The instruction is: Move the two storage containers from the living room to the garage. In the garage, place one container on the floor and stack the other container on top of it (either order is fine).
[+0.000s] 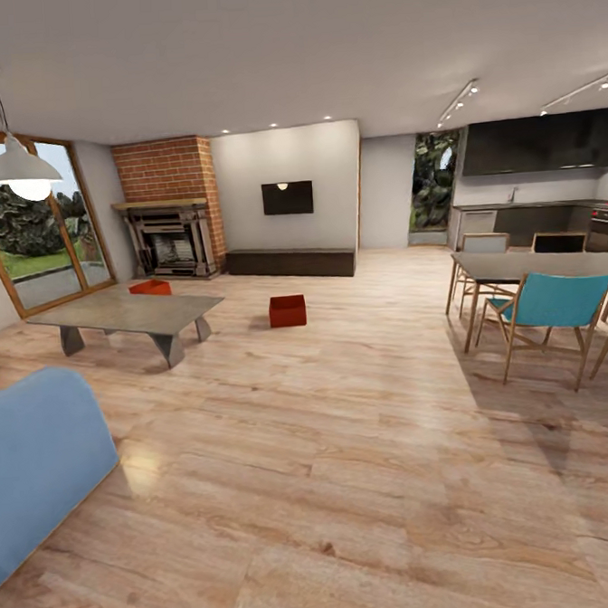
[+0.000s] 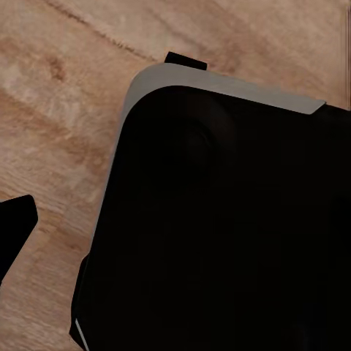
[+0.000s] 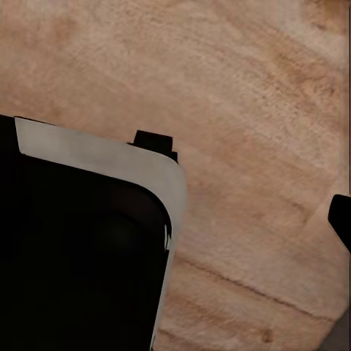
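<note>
Nearest to you, the wrist views looked down on the light wood-plank floor (image 3: pixel 248 95), with the robot's black base, edged in a pale grey rim (image 2: pixel 219 219), taking up much of each picture. A dark fingertip of the left gripper (image 2: pixel 14 227) showed at the edge of the left wrist view, and one of the right gripper (image 3: pixel 341 219) at the edge of the right wrist view. With one tip visible apiece, you could not tell whether either set of jaws stood wide or narrow, and nothing was seen held in either.

In the head view, a blue sofa (image 1: pixel 38 459) sat closest at the left edge. Beyond it stood the grey low table (image 1: pixel 128 314), with a white pendant lamp (image 1: pixel 20 165) hanging above and to the left.

The two storage containers were both in the living room, well apart from each other. One red-orange container (image 1: pixel 287 311) rested on the planks just right of the table, in open floor. The other container (image 1: pixel 150 288) lay behind the table's far edge, near the fireplace; whether it touched the table could not be told.

To the right stood a dining table (image 1: pixel 537 265) with teal chairs (image 1: pixel 547 310). Farthest back were the brick fireplace (image 1: pixel 171 213), a wall-mounted television (image 1: pixel 288 198) above a dark low cabinet (image 1: pixel 290 262), and a dark kitchen (image 1: pixel 541 188).
</note>
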Tool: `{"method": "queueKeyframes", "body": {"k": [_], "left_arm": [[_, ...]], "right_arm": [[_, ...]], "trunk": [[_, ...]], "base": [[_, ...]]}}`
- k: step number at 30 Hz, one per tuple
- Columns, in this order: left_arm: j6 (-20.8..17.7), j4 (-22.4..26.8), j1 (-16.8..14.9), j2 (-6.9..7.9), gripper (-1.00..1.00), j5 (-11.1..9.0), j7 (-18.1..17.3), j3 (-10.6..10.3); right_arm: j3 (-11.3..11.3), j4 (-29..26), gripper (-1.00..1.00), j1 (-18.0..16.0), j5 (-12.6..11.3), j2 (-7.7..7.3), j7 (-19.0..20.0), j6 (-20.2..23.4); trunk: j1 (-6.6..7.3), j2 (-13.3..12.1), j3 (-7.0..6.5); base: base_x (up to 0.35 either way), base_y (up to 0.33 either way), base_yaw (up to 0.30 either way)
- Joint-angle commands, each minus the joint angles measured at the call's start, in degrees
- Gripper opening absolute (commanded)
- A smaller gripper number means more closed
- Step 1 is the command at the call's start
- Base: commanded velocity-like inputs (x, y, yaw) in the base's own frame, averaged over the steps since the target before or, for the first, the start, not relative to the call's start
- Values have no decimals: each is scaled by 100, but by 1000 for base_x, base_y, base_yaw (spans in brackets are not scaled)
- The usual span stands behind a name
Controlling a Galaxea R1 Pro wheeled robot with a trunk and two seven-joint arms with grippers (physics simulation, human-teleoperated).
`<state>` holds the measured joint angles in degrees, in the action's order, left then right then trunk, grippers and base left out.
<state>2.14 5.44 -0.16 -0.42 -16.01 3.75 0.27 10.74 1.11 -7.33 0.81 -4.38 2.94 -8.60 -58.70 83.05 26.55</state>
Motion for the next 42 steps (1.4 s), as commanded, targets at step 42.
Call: {"method": "queueKeyframes", "body": {"k": [42], "left_arm": [[9,1,-2,-2,100,-25,19,1]], "right_arm": [[10,12,100,-6,6,18,14,-29]], "trunk": [[-3,2,6]], "base": [[323,0,4]]}}
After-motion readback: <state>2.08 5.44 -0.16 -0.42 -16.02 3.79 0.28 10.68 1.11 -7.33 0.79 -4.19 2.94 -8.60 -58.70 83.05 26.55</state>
